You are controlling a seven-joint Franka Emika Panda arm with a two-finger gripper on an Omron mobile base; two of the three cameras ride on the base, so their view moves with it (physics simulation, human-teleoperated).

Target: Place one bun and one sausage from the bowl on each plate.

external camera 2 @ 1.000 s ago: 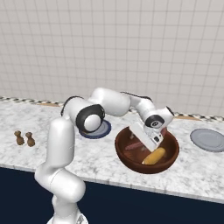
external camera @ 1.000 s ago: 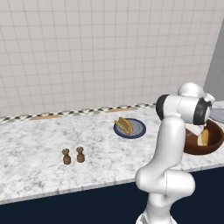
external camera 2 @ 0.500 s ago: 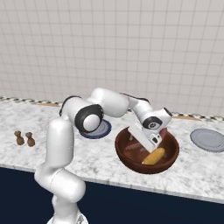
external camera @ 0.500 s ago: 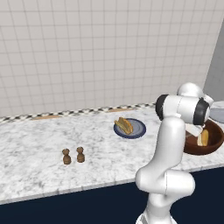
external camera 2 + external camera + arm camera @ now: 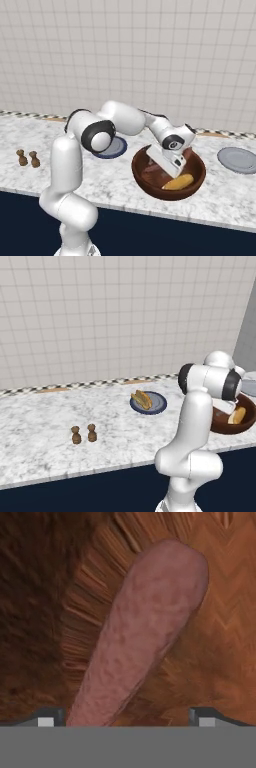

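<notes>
- The gripper (image 5: 127, 717) is down inside the wooden bowl (image 5: 145, 175), in the middle right of the right base view.
- Its two dark finger tips (image 5: 50, 716) stand wide apart at the bottom of the hand view. The gripper is open and holds nothing.
- A pink-brown sausage (image 5: 142, 632) lies on the bowl floor. One end of it sits between the two finger tips, closer to the left one, and the other end points to the upper right of the hand view.
- I cannot tell if the finger tips touch the sausage.
- A yellow bun (image 5: 178, 182) lies in the bowl near its front wall, just below the hand in the right base view. In the left base view the bun shows at the right edge, inside the bowl.
- The dark blue plate (image 5: 159, 404) sits on the marble counter (image 5: 40, 431) in the middle of the left base view. It has a bun on it already.
- The pale grey plate (image 5: 240, 160) sits at the right edge of the right base view, well apart from the bowl. Nothing lies on it.
- Two small brown shakers (image 5: 83, 434) stand side by side on the counter, at the lower left of the left base view.
- A white tiled wall (image 5: 150, 50) rises behind the counter.
</notes>
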